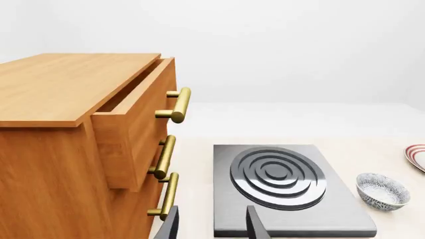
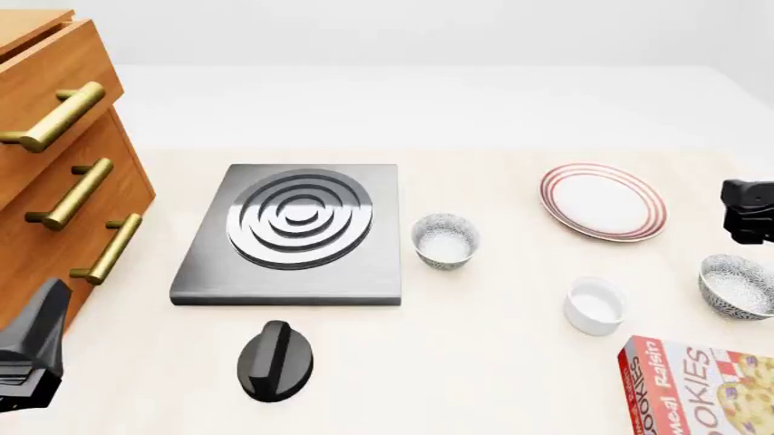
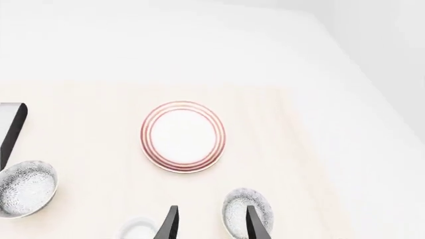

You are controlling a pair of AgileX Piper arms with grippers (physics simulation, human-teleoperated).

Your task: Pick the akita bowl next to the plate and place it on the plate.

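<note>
The akita bowl (image 2: 738,286) I take as mine sits on the table near the plate (image 2: 603,201), on my right, close under my right gripper (image 3: 211,226). Its look-alike (image 2: 445,240) stands just beside the stove (image 2: 296,234), so I judge that one to be the wrong one. The bowl looks rigid, glazed and light, probably slick and liable to chip, so I would pinch its rim, one finger inside the pale hollow and one on the speckled wall. My right fingers stand apart and hold nothing. My left gripper (image 1: 212,230) is likewise spread and bare, over by the drawers (image 1: 126,134). A white ramekin (image 2: 595,306) sits near the bowl.
</note>
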